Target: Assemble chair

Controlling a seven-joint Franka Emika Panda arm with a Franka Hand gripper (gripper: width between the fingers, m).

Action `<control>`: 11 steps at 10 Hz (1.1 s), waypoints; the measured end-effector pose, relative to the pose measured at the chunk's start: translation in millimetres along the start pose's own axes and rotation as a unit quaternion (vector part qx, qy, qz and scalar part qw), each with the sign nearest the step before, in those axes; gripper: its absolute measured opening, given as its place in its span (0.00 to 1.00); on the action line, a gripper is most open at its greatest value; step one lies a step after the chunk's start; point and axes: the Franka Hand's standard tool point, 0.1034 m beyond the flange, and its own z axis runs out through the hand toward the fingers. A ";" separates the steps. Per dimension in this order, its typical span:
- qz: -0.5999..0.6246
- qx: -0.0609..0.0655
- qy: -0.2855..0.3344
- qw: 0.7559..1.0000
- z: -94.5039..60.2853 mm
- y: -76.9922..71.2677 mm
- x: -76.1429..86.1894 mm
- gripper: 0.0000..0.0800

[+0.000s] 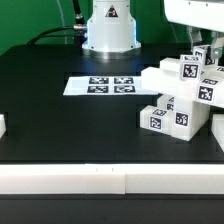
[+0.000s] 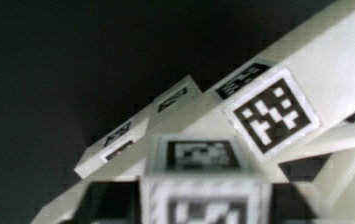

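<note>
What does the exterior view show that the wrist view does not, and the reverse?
Only the exterior view shows the marker board lying flat on the black table, the robot base behind it, the white rail along the near edge, and the whole cluster of chair parts at the exterior view's right, with the gripper just above it. Only the wrist view shows the tags close up, including a large tag on a slanted white piece. Both share the tagged white chair parts on the black surface.
</note>
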 end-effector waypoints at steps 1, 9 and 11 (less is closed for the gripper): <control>-0.013 0.000 0.000 1.000 0.0 0.0 0.0 0.63; -0.267 -0.005 -0.003 0.964 -1.1 -0.4 0.0 0.81; -0.350 -0.014 0.001 0.937 -1.7 0.0 0.1 0.81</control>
